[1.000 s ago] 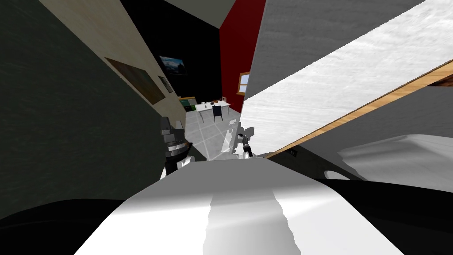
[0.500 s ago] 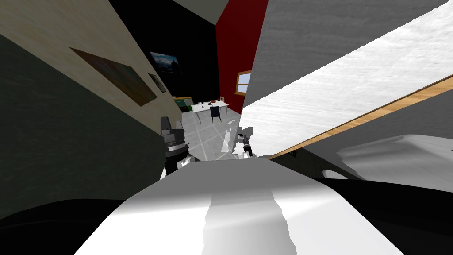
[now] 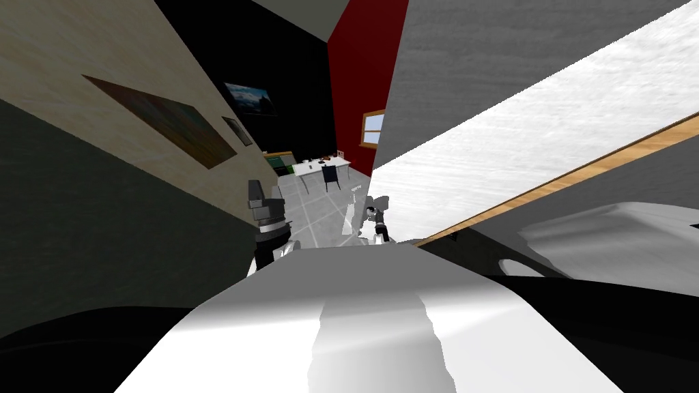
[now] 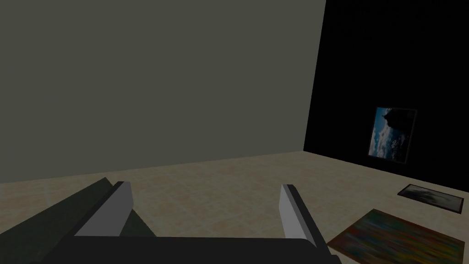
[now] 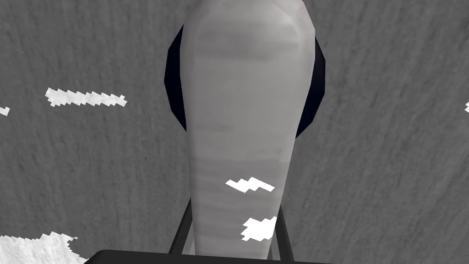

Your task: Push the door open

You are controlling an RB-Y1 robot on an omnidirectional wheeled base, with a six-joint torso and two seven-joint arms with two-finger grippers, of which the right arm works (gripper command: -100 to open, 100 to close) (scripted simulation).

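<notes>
The door (image 3: 519, 157) stands on the right, its leaf running from near to far. The right pincer (image 5: 231, 224) is clamped on the grey handle (image 5: 249, 105), whose long axis runs straight away from it. The left pincer (image 4: 204, 206), blades apart, hangs well left of the door, so the push looks to be the right arm's.

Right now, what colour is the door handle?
Light grey handle on a dark round plate, clearest in the right wrist view.

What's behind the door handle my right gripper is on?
A dark round plate peeks out on both sides of the handle, flat against the grey door. The handle covers the plate's middle.
</notes>
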